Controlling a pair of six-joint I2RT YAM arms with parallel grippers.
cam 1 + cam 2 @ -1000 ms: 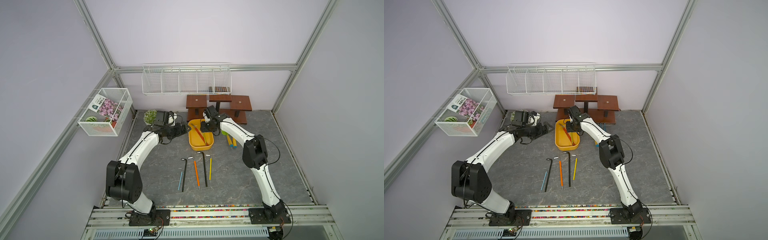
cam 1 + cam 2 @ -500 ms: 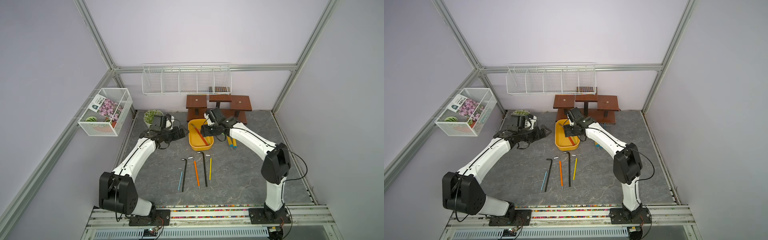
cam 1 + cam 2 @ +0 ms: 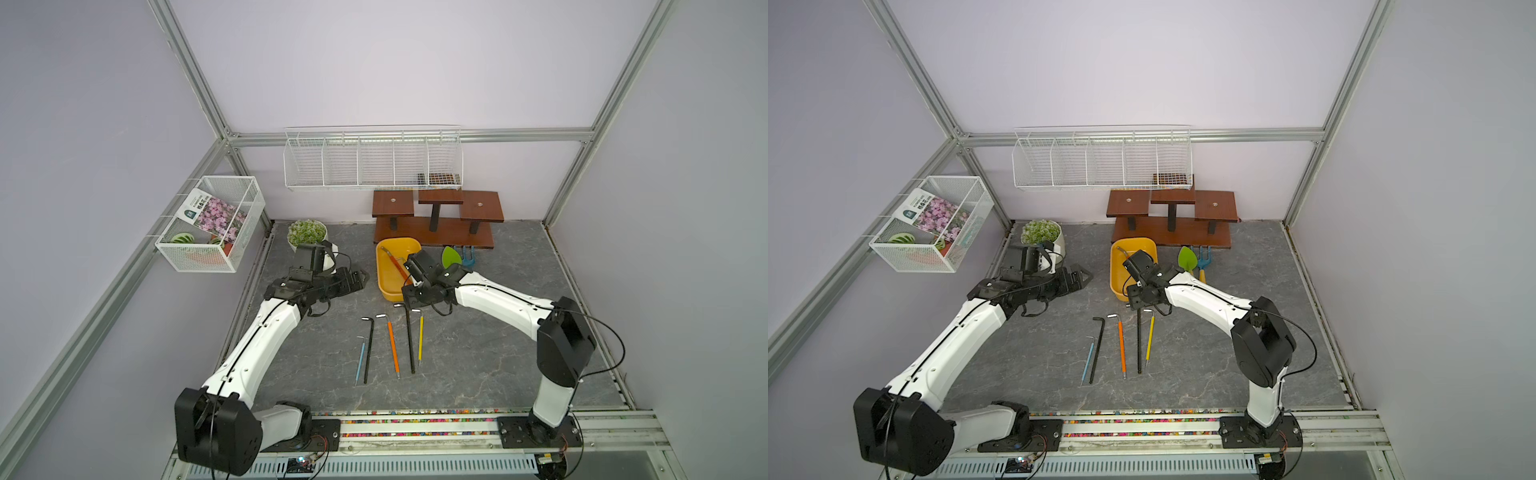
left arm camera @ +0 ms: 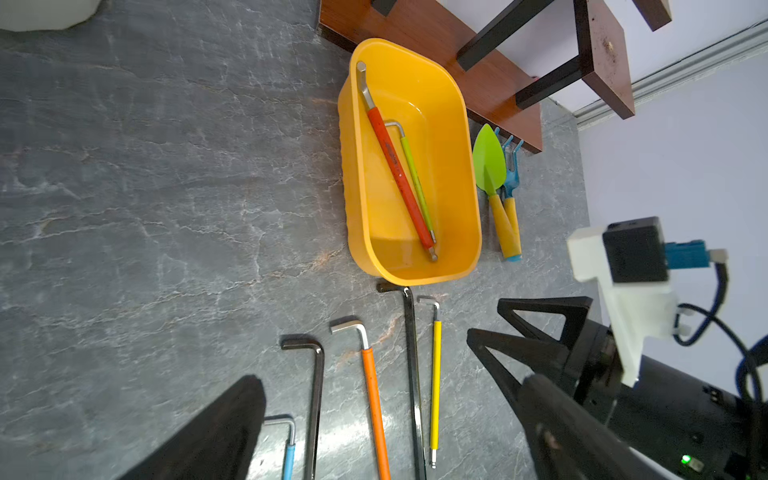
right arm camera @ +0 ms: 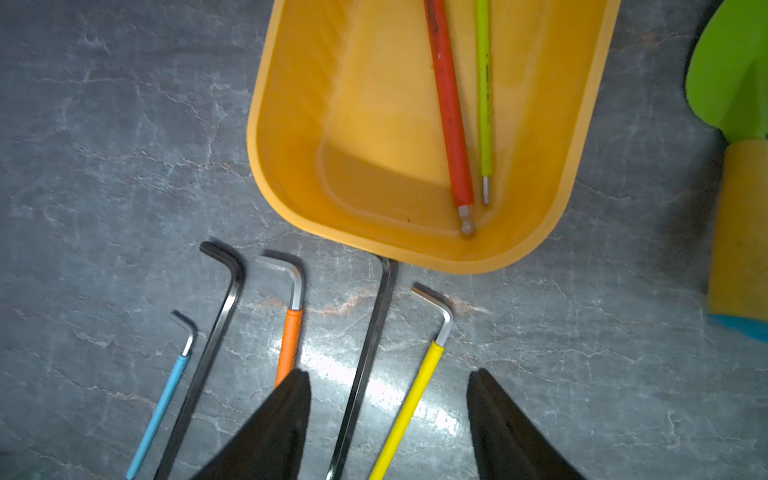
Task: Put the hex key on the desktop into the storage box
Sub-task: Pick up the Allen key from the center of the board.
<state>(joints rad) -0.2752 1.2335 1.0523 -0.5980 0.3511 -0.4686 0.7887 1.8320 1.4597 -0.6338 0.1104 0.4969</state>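
The yellow storage box (image 3: 380, 270) (image 3: 1115, 270) stands on the dark-grey desktop (image 3: 478, 353). A red hex key (image 4: 395, 166) and a green hex key (image 4: 415, 183) lie inside it. In front of the box lie a blue hex key (image 3: 360, 359), a black one (image 3: 368, 349), an orange one (image 3: 392, 347), a long black one (image 3: 410, 340) and a yellow one (image 3: 421, 338). My right gripper (image 3: 411, 305) (image 5: 388, 382) hangs open above the long black key (image 5: 365, 353) and the yellow key (image 5: 419, 382), one finger on either side. My left gripper (image 3: 361, 277) (image 4: 395, 386) is open and empty, left of the box.
A green trowel (image 3: 451, 257) and a blue fork (image 3: 469, 255) lie right of the box. A brown wooden stand (image 3: 436, 232) is behind it, and a potted plant (image 3: 307, 232) at the back left. White wire baskets (image 3: 374, 160) (image 3: 212, 224) hang on the walls.
My right gripper has drawn back from over the box to its front edge, above the keys on the desktop, and its jaws have widened. The left arm has shifted slightly toward the front.
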